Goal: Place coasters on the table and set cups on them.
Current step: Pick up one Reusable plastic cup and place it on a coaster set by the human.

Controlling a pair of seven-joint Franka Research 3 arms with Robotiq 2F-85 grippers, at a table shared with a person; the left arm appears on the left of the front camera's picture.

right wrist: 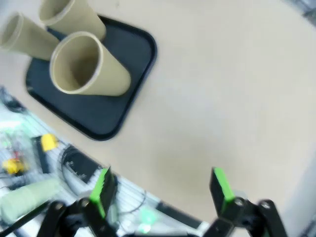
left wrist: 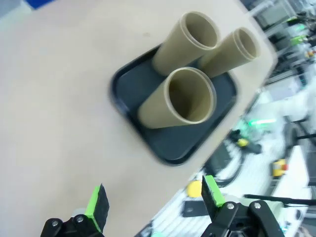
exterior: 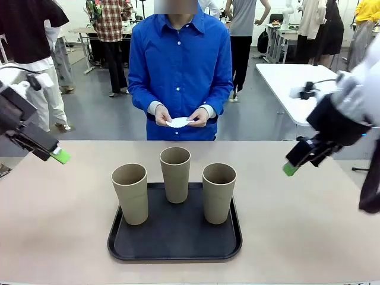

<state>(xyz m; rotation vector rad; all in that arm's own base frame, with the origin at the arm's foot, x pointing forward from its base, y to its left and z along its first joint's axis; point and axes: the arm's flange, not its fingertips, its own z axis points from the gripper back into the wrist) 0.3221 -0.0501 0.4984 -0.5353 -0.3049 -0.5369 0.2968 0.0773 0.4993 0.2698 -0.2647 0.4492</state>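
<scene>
The task stands at its opening step, as I judge it: no coaster lies on the table (exterior: 309, 225) yet. The white coasters (exterior: 179, 122) are far ahead of both my grippers, held between the person's two hands (exterior: 162, 116) across the table; I cannot count how many are in that stack. My left gripper (exterior: 59, 156) hangs above the tabletop with its jaws spread and nothing between them. My right gripper (exterior: 290, 168) is likewise wide open and empty. Between the two grippers and below them sits one black tray (exterior: 175, 249) carrying three cups: one (exterior: 130, 193) nearest my left gripper, one (exterior: 219, 192) nearest my right, one (exterior: 176, 174) farther back between them. Next, I think, the coasters must reach bare tabletop beside the tray before I lift any cup.
</scene>
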